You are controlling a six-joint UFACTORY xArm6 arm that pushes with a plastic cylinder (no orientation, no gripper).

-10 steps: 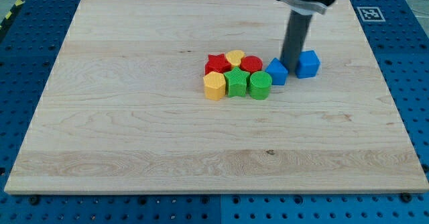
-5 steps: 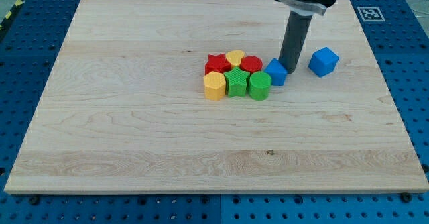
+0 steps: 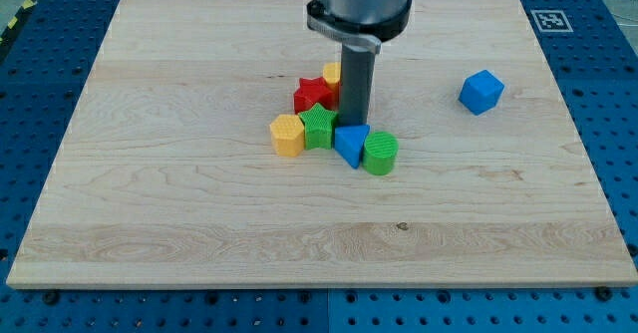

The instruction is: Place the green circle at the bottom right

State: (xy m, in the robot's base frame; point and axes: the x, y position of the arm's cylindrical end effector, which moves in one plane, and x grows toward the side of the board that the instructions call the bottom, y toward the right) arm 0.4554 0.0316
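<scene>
The green circle lies near the board's middle, touching the blue triangle on its left. My tip stands just above the blue triangle, between it and the cluster. Left of the tip are the green star, the yellow hexagon and the red star. A yellow block peeks out beside the rod. The red circle is hidden behind the rod.
A blue cube sits alone toward the view's right. The wooden board lies on a blue perforated table. A marker tag is at the board's top right corner.
My tip swept left into the cluster. The blue triangle and green circle shifted down and left, the stars and yellow hexagon moved left, and the blue cube went right earlier and stayed.
</scene>
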